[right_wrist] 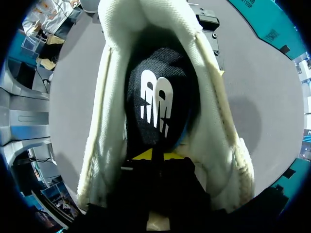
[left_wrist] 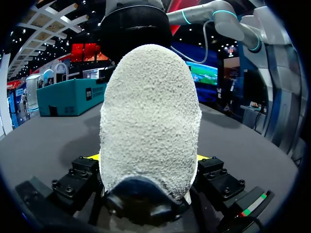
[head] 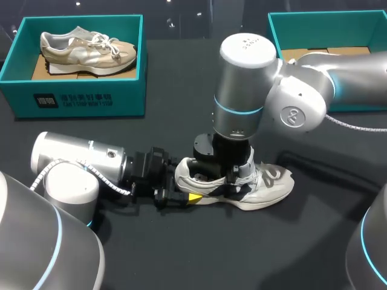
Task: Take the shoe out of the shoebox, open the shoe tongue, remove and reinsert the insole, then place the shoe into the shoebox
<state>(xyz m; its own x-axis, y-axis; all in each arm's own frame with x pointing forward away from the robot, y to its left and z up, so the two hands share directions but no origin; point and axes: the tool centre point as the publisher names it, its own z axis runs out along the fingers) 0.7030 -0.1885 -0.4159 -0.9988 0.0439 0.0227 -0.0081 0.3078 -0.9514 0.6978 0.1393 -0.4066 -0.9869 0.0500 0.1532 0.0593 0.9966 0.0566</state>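
Clamping shoe (head: 266,184) heel between its fingers: left gripper (head: 186,186). Shoe upright on surface (head: 181,254), centre. Right gripper (right_wrist: 155,156) down inside shoe opening, fingers narrow, tips together over black insole (right_wrist: 155,104), flat inside.

Pinched from both sides by the left gripper (head: 192,197), the shoe (head: 254,184) is showing a heel (left_wrist: 150,121) of rough, nubbly pale stuff like napped suede, with a smoother dark patch at its base. The gripper's own blocks beside it are looking like matt black metal studded with screws. Just ahead of the right gripper (right_wrist: 155,156), the insole (right_wrist: 158,104) is showing fine black woven cloth with a flat white print. The lining (right_wrist: 104,126) around it is looking soft and off-white. Under both grippers the table (head: 199,260) is reading as matt dark cloth. Above its gripper, the right arm (head: 245,90) is gleaming smooth and silver.
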